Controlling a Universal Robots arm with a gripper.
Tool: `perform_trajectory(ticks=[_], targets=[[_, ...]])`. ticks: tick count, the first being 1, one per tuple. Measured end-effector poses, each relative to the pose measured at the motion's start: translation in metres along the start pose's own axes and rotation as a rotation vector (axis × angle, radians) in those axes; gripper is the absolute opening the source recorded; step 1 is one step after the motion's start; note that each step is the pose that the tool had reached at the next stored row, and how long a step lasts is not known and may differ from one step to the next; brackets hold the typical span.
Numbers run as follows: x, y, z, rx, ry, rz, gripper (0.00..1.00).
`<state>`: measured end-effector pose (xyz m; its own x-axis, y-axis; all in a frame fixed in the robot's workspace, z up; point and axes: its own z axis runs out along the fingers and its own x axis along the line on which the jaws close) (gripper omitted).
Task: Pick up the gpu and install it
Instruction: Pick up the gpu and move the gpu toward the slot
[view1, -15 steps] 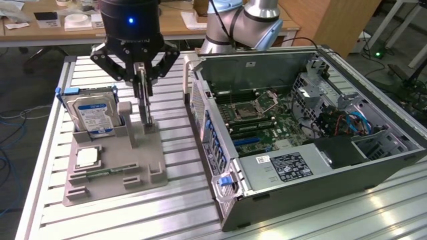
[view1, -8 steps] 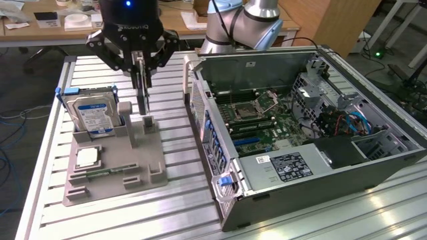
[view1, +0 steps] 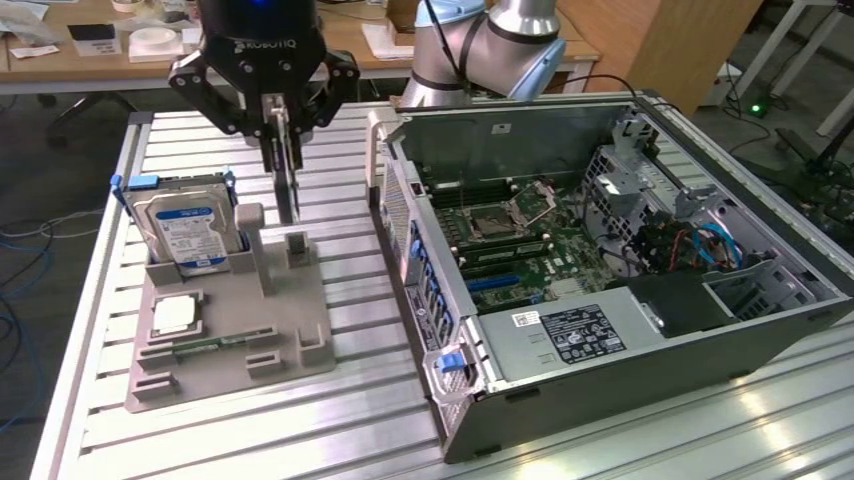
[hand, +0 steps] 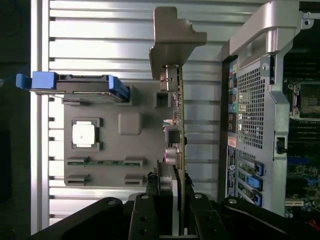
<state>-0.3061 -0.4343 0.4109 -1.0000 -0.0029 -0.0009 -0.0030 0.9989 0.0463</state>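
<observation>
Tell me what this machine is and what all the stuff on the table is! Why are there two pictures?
It is a robot arm with a black gripper, a kind of claw with fingers. One picture comes from a camera standing off to the side. The other comes from a camera on the arm's wrist, looking along the claw. The gripper is pinching a gpu, a thin computer card seen edge-on here, over a grey holder. In the holder, a hard drive with a blue-white label stands upright, and a small square silver chip lies flat. On the exterior view's right, an open computer case lies on the metal table, so you can see its green board inside.
</observation>
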Motion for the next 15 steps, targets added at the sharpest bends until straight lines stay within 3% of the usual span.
perform_trajectory(ticks=[7, 15], targets=[[0.0, 0.0004, -0.0102, -0.0001, -0.0001, 0.0, 0.28], [-0.001, 0.0005, -0.0111, 0.0, 0.0001, -0.001, 0.28]])
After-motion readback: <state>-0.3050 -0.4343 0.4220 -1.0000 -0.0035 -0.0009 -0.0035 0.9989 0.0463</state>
